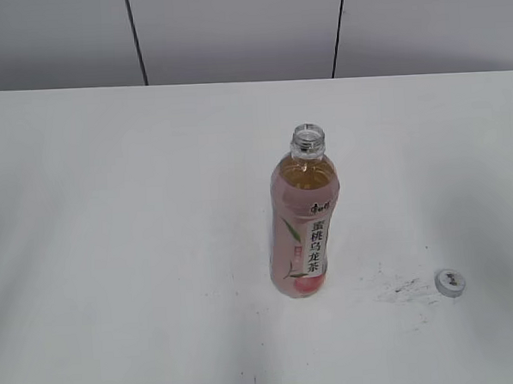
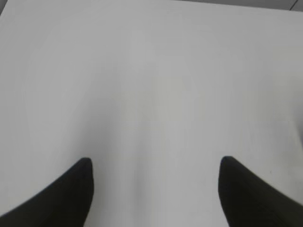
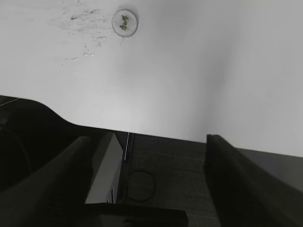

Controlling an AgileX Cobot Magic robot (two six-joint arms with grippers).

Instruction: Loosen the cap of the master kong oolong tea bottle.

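Observation:
The master kong oolong tea bottle (image 1: 304, 220) stands upright at the middle of the white table, its neck open with no cap on it. The white cap (image 1: 450, 282) lies flat on the table to the bottom right of the bottle; it also shows in the right wrist view (image 3: 125, 22). Neither gripper shows in the exterior view. My left gripper (image 2: 155, 163) is open and empty over bare table. My right gripper (image 3: 147, 139) is open and empty, hanging over the table's front edge, well short of the cap.
The white table (image 1: 111, 217) has dark scuff marks (image 1: 399, 285) left of the cap. A grey panelled wall (image 1: 231, 30) runs behind it. Below the table edge, the right wrist view shows dark floor and a pale upright panel (image 3: 104, 165).

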